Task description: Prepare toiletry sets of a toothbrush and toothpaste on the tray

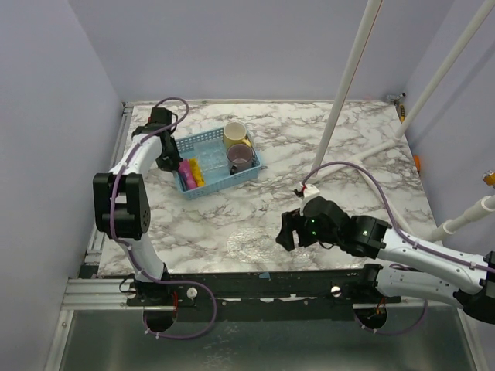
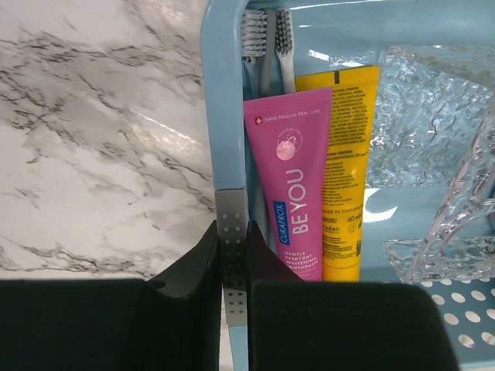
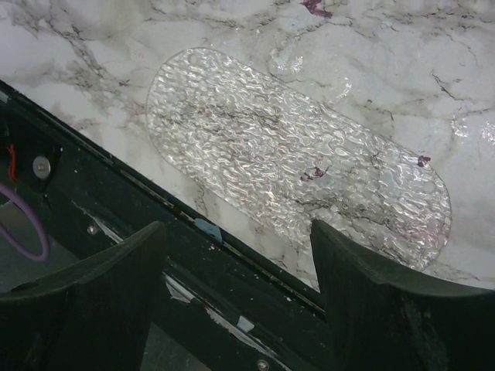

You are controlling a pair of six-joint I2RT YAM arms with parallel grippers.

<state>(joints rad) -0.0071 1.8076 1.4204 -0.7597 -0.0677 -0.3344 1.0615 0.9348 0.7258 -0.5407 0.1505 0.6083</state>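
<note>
**Left gripper has the basket, not a tube: drag risk**

We see the left gripper clamped on the side wall of the blue basket, one finger outside and one inside. Pink tube, yellow tube and both toothbrushes lie in the basket, packed against that wall. None are on the clear tray.

Any lift or pull from here would likely drag or tip the whole basket, and could topple the cream mug and purple mug.

The inner finger sits just beside the pink tube, so we expect a regrasp could catch both tube and wall.

The right gripper hangs spread and empty over the tray, which lies near the table edge. A low pass could nudge it off.
</note>
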